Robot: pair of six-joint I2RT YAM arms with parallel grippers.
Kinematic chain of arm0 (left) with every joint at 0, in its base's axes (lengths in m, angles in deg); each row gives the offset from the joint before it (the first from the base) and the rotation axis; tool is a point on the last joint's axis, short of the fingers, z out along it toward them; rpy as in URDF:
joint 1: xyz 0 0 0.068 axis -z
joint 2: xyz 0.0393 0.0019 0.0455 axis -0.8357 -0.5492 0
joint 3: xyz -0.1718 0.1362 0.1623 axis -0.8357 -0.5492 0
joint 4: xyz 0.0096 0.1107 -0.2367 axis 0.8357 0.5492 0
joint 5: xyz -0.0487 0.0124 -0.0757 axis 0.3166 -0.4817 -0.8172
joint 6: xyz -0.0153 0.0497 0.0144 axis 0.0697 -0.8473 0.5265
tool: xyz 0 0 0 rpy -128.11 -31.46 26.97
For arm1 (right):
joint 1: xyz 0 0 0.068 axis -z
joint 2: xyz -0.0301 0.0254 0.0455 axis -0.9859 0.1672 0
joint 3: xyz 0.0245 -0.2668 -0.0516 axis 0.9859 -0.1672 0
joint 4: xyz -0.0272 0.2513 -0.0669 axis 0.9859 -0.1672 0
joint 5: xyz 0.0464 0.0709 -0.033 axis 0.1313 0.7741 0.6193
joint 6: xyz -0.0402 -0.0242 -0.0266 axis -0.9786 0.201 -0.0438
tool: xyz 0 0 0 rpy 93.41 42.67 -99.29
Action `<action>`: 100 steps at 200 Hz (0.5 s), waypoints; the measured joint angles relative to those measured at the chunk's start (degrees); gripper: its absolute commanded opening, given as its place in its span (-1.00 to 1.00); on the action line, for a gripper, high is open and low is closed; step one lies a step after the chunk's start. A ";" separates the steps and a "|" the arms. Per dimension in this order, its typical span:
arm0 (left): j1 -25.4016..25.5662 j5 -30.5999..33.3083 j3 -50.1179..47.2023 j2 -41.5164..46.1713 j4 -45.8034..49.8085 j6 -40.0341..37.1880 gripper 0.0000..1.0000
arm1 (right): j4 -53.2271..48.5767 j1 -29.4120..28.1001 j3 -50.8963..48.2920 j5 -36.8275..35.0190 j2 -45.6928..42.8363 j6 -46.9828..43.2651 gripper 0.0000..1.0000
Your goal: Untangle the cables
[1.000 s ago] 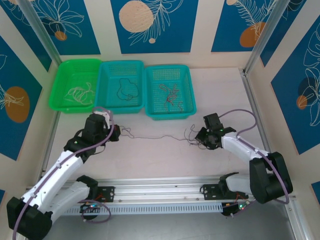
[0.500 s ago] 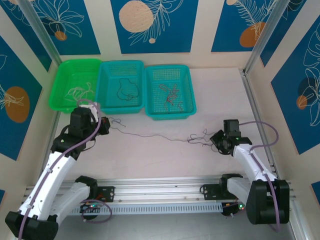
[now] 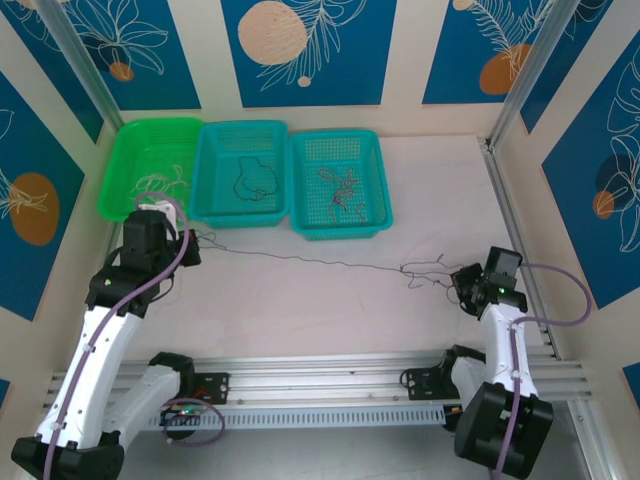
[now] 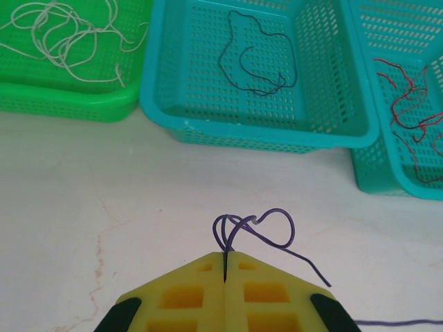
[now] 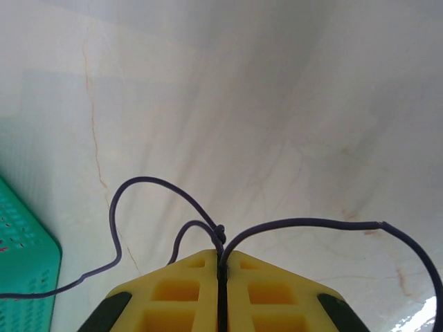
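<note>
The left end effector [image 3: 186,241] has pulled toward 9 o'clock, the right end effector [image 3: 463,283] toward 3 o'clock, both clamped on the dark cable [image 5: 311,221].

From above and behind, one camera takes in the whole table [image 3: 330,320]; each wrist camera looks out low and close along the same cable [image 5: 304,222], the left also catching the baskets [image 4: 256,135].

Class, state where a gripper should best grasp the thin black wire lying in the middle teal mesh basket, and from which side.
Probably grip the thin black wire on the loop's lone outer strand, away from the crossed ends, descending from above: it lies flat on the floor of the teal mesh basket, whose raised walls block sideways approaches.
</note>
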 measured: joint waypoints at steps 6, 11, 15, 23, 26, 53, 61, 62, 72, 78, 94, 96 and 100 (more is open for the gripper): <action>-0.04 0.24 0.00 0.00 0.24 -0.15 -1.00 | -0.04 1.07 0.00 0.76 0.00 -0.15 -0.80; -0.09 0.31 0.00 0.00 0.55 -0.35 -1.00 | -0.13 1.75 0.00 1.20 0.00 -0.26 -0.80; -0.09 0.35 0.00 0.00 0.72 -0.44 -1.00 | -0.17 2.27 0.00 1.57 0.00 -0.44 -0.80; -0.09 0.48 0.00 0.00 1.05 -0.81 -1.00 | -0.33 2.97 0.00 2.27 0.00 -0.61 -0.80; -0.09 0.59 0.00 0.00 1.14 -0.81 -1.00 | -0.37 3.17 0.00 2.43 0.00 -0.63 -0.81; -0.35 0.72 0.00 0.00 1.36 -1.29 -1.00 | -0.50 3.98 0.00 4.94 0.00 -2.36 -0.89; -0.44 -0.07 -0.09 0.00 1.14 -1.38 -1.00 | -0.02 3.28 -0.02 6.51 0.02 -3.15 -0.88; -0.48 -0.35 -0.13 0.02 1.03 -1.38 -1.00 | 0.11 3.21 -0.02 6.69 0.02 -3.13 -0.88; -0.61 -3.39 -0.83 0.22 -0.44 -1.38 -1.00 | 1.40 0.74 -0.02 8.46 0.22 -4.48 -0.87; -0.74 -6.34 -1.70 0.37 -2.01 -1.33 -1.00 | 2.32 -2.27 0.00 9.11 0.61 -5.22 -0.86; -0.74 -15.82 -5.35 0.63 -8.17 0.17 -1.00 | 3.78 -14.08 0.48 8.37 3.19 -6.21 -0.79; -0.76 -16.72 -5.73 0.66 -8.83 0.39 -1.00 | 3.82 -15.82 0.57 7.69 3.67 -6.49 -0.78; -0.70 -19.10 -6.93 0.63 -10.73 1.22 -1.00 | 4.35 -19.08 0.63 7.17 4.68 -6.21 -0.74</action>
